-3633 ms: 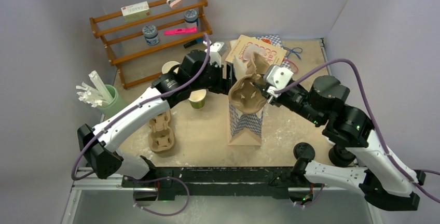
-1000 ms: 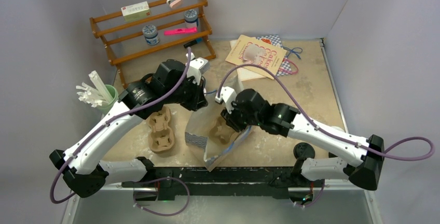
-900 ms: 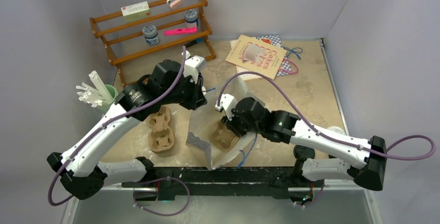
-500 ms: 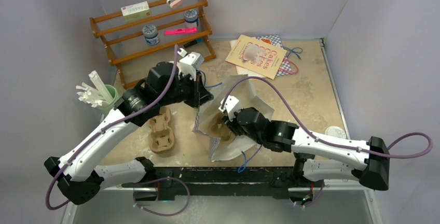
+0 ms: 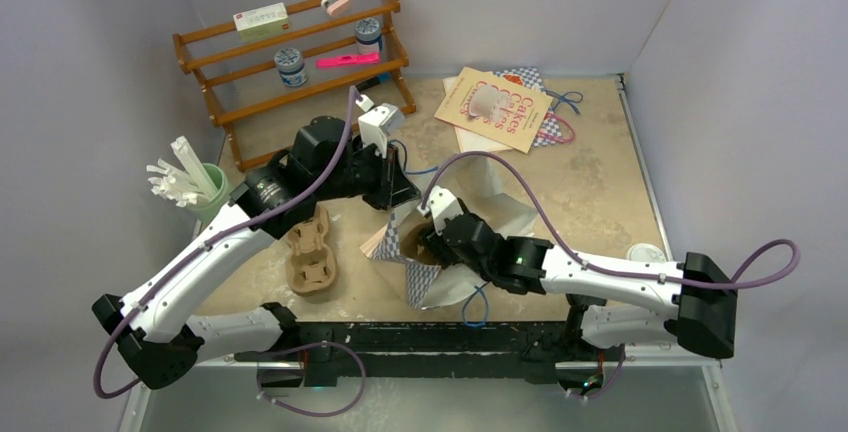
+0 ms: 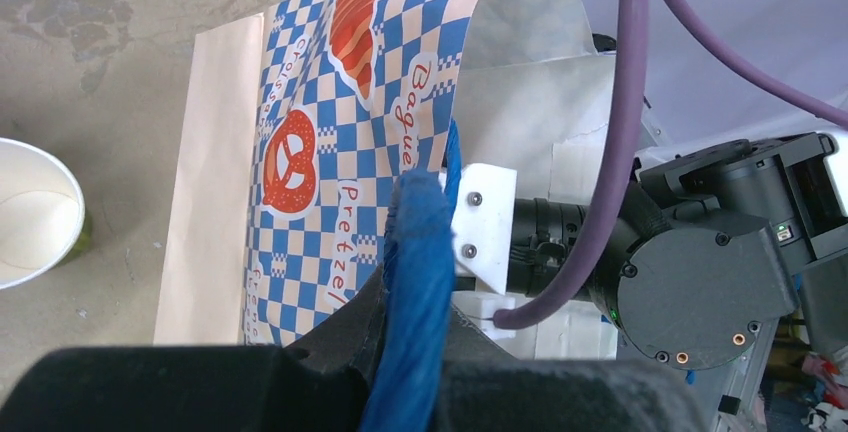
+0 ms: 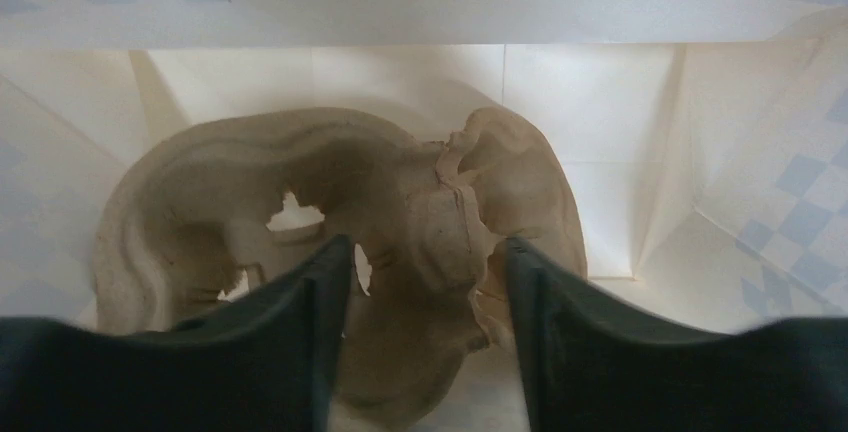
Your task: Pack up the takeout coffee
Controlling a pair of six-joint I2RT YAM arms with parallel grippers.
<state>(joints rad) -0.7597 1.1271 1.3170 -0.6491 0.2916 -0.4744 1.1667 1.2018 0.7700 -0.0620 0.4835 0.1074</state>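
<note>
The takeout coffee is in view beside the bag. A blue-checkered paper bag (image 5: pixel 425 277) lies tipped on its side mid-table, mouth toward the right arm. My left gripper (image 5: pixel 398 190) (image 6: pixel 412 332) is shut on the bag's blue handle (image 6: pixel 425 242) and holds it up. The right gripper (image 7: pixel 428 282) reaches inside the bag (image 7: pixel 600 92). Its jaws are open, one on each side of the middle ridge of a brown pulp cup carrier (image 7: pixel 400 202) that rests against the bag's bottom. From above, the right gripper's end shows in the bag's mouth.
A second pulp carrier (image 5: pixel 308 252) lies left of the bag. The green takeout cup with white inside (image 6: pixel 35 227) stands beside the bag. A wooden rack (image 5: pixel 290 62) and a cup of white sticks (image 5: pixel 195 187) are at left, a book (image 5: pixel 495 107) at the back, a white lid (image 5: pixel 645 252) at right.
The bag has tipped from upright onto its side and slid toward the near edge. My right gripper pushed the carrier deeper in and opened its jaws. The left gripper closed on the handle.
</note>
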